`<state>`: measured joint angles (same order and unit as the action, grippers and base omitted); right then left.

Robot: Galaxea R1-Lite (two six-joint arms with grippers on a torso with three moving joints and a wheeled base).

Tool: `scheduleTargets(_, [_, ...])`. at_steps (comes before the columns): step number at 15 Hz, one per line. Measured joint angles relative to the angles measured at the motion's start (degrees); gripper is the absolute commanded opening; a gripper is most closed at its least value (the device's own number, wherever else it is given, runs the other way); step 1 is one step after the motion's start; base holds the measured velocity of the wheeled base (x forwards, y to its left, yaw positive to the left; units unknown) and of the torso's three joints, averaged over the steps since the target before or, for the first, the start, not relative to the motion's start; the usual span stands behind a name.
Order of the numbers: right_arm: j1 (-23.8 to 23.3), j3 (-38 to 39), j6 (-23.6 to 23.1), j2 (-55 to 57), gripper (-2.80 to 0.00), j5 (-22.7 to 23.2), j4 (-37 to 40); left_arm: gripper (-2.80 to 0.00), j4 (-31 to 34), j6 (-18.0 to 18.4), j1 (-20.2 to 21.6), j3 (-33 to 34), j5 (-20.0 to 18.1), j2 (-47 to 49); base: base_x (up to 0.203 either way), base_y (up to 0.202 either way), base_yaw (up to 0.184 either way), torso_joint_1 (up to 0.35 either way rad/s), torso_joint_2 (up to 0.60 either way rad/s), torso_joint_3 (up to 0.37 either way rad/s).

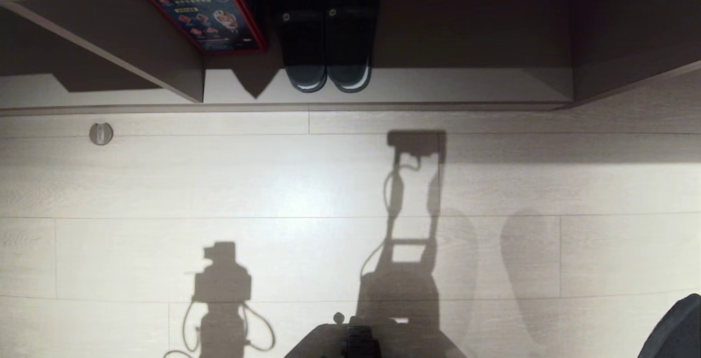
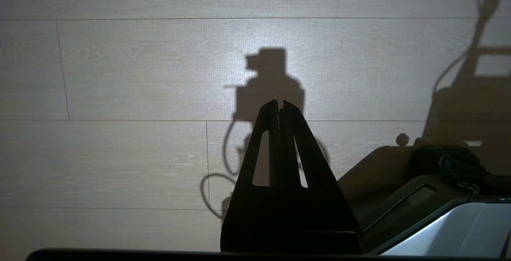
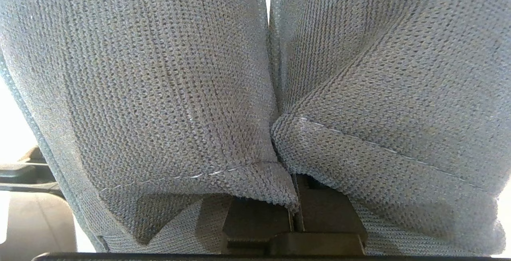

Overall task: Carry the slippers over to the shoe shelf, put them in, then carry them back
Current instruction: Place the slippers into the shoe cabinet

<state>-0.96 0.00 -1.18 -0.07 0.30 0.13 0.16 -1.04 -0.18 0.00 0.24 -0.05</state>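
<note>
The pair of grey-blue knitted slippers (image 3: 151, 93) fills the right wrist view, hanging side by side. My right gripper (image 3: 294, 197) is shut on their inner edges, which are pinched together; its fingertips are buried in the fabric. My left gripper (image 2: 279, 102) is shut with nothing in it and hangs over the pale plank floor (image 2: 119, 73). Neither gripper shows in the head view. The shoe shelf (image 1: 465, 87) runs along the far edge of the floor, its opening facing me.
A darker pair of slippers with whitish sole rims (image 1: 326, 46) stands in the shelf beside a red-edged printed sheet (image 1: 211, 18). A round metal stop (image 1: 101, 133) sits on the floor at the left. My own base (image 1: 356, 341) shows at the near edge.
</note>
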Motion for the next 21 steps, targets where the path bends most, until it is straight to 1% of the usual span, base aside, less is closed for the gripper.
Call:
scheduleTargets(14, [0.00,-0.02,-0.27,0.05,-2.80,-0.09,0.10,-2.80,-0.02,0.00,0.00,0.00,0.00,0.00,0.000,0.000,0.000,0.003,0.00,-0.196])
scheduleTargets(21, [0.02,-0.12,-0.22,0.08,-2.80,0.06,0.32,-2.80,0.00,0.00,0.00,0.00,0.00,0.00,0.000,0.000,0.000,0.002,0.00,-0.038])
